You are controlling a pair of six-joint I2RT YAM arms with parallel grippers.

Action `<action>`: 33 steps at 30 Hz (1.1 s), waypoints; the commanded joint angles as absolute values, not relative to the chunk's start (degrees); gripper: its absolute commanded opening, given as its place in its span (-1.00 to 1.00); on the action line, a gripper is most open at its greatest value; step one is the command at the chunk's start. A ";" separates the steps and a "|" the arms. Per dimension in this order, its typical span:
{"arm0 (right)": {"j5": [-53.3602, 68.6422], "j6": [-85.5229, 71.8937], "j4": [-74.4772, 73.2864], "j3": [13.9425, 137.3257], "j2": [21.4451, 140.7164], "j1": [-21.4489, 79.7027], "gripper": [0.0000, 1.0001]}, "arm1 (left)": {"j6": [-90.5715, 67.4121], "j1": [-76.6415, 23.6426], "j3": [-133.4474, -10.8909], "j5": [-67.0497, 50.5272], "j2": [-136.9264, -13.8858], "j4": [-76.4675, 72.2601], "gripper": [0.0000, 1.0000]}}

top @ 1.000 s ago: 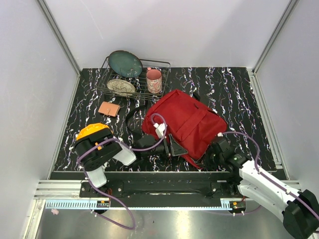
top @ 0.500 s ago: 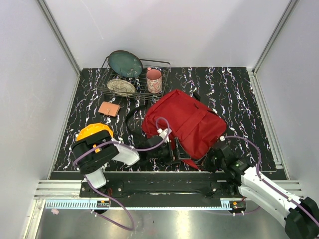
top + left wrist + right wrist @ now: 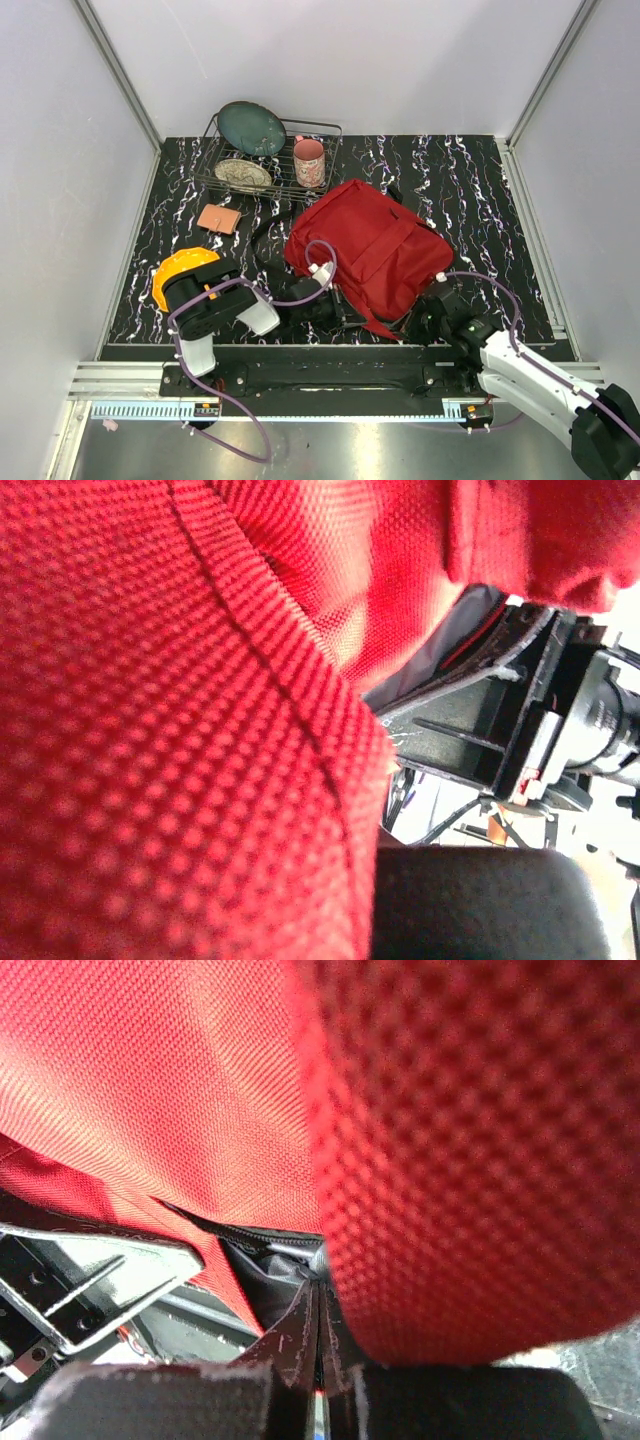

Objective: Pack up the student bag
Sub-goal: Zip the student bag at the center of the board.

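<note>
The student bag [image 3: 372, 252], a big dark-red backpack, lies in the middle of the black marbled table. My left gripper [image 3: 338, 310] is at its near-left edge. In the left wrist view red weave [image 3: 170, 740] fills the frame and runs down against the one black finger [image 3: 480, 905] that shows; the gripper [image 3: 372, 858] is shut on that fabric. My right gripper [image 3: 425, 320] is at the bag's near-right corner. Its jaws [image 3: 320, 1305] are pressed together, tips at the open zip edge [image 3: 270, 1245] with dark lining behind. Red fabric drapes over the right finger.
A wire rack [image 3: 322, 130] at the back left holds a green plate [image 3: 252, 128], a patterned plate [image 3: 243, 173] and a pink cup [image 3: 309, 162]. A tan square [image 3: 218, 218] lies in front of it. An orange round object [image 3: 180, 268] sits by the left arm.
My left gripper shut on the bag's near edge. The right gripper closed fully at the near-right corner. The bag's near edge shifted slightly.
</note>
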State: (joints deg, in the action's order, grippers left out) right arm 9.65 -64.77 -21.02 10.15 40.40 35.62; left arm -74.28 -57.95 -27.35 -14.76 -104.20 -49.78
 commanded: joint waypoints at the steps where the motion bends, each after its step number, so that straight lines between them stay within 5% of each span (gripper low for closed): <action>1: 8.45 -62.05 -24.95 12.03 41.40 36.56 -0.88 | -73.48 -56.69 -22.07 -15.20 -104.24 -74.83 -1.00; 4: 2.64 -62.05 -31.55 16.43 37.81 36.56 -0.66 | -69.88 -55.99 -20.84 -16.95 -102.66 -82.24 -1.00; 13: 6.94 -65.04 -20.49 17.14 39.01 36.56 -0.30 | -63.90 -56.07 -20.92 -22.23 -101.78 -88.24 -1.00; 28: 10.19 -65.13 1.30 16.70 52.65 36.47 -0.21 | -65.39 -56.07 -20.74 -24.35 -103.53 -89.38 -1.00; 33: 12.39 -66.01 2.99 15.56 51.24 36.56 -0.01 | -65.83 -56.07 -21.09 -24.43 -104.41 -89.65 -1.00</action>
